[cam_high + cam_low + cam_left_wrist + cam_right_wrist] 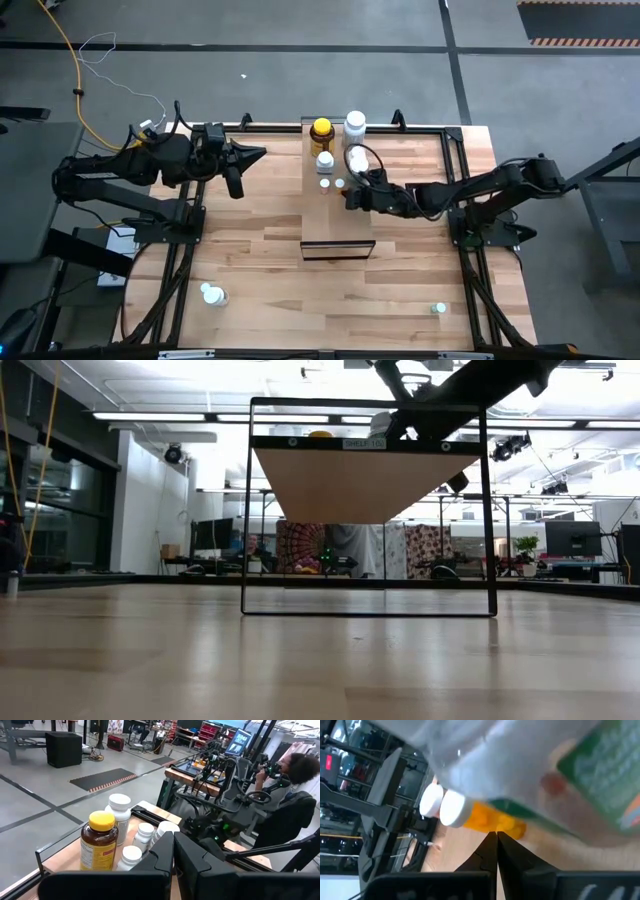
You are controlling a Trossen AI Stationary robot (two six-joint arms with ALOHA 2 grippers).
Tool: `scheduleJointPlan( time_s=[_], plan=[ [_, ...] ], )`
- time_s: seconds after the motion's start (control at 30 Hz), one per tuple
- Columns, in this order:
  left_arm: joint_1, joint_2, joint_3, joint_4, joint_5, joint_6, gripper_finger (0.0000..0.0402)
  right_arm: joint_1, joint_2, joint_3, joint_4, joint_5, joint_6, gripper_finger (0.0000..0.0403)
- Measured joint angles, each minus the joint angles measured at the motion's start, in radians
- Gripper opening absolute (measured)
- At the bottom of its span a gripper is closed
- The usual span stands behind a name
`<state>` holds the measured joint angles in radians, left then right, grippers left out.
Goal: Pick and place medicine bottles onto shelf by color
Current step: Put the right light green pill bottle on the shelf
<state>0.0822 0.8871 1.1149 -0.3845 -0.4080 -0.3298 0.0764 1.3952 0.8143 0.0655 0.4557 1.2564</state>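
Note:
The shelf (338, 225) is a long narrow raised board in the middle of the table. At its far end stand medicine bottles: an amber one with a yellow cap (321, 133), white ones (355, 124) (325, 160) (357, 158) and two tiny ones (324, 183) (340, 183). My right gripper (349, 198) is shut, reaching over the shelf from the right, its tips beside a tiny orange bottle with a white cap (470, 815). A large white bottle with a green label (560, 775) fills the right wrist view. My left gripper (258, 154) is shut and hovers left of the shelf. My right gripper's shut fingertips (496, 840) stand right at the tiny orange bottle's lower end (507, 826), coming level and slightly downward from the table's right. I cannot tell whether they touch it. The bottle stands on the shelf.
Two more bottles rest on the tabletop near its front edge, a white one (212, 295) at the left and a tiny one (438, 309) at the right. A black frame (366, 508) carries the shelf. A person (295, 775) sits beyond the table.

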Motion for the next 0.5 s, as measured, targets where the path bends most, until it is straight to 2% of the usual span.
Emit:
scheduleJointPlan(
  time_s=[0.37,0.5],
  plan=[
    [0.0,0.0,0.0,-0.01,0.0,0.0,0.0003,-0.018,0.0,0.0,0.022,-0.003,-0.007,0.0],
    [0.0,0.0,0.0,-0.011,-0.001,0.0,0.0003,-0.017,-0.007,0.0,0.02,-0.06,-0.045,0.0]
  ],
)
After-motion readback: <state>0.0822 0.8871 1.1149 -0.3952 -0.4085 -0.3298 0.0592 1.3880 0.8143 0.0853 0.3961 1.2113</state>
